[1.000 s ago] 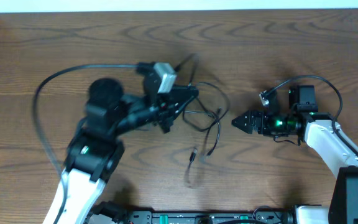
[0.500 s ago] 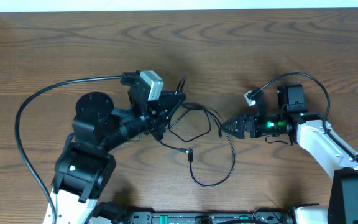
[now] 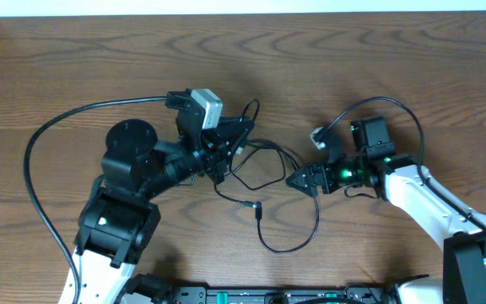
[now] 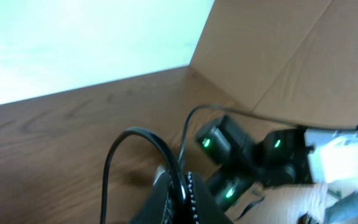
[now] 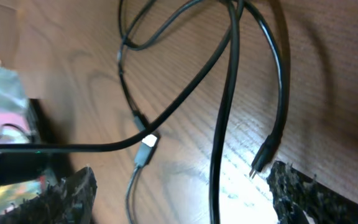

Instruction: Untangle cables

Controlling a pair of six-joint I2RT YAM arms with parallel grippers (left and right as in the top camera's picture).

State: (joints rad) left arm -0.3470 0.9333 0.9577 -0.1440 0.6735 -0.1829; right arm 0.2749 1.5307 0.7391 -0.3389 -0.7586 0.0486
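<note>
Though half hidden under own wrist camera, left gripper (image 3: 234, 138) clenched on black cable (image 3: 292, 243), just left of table (image 3: 99, 59) centre; exact pinch point lost against dark fingers. Left wrist view blurred, fingers cut off at bottom edge. Cable in loose loops on wood between arms, small plug (image 3: 258, 208) at mid-loop; cord colours hard to tell apart. Right gripper (image 3: 298, 180) released, fingertips (image 5: 76, 193) spread wide, strands lying between, none pinched, tips cropped by frame edge.

Right end effector (image 3: 293, 180) nearer cables (image 3: 317, 216)
</note>
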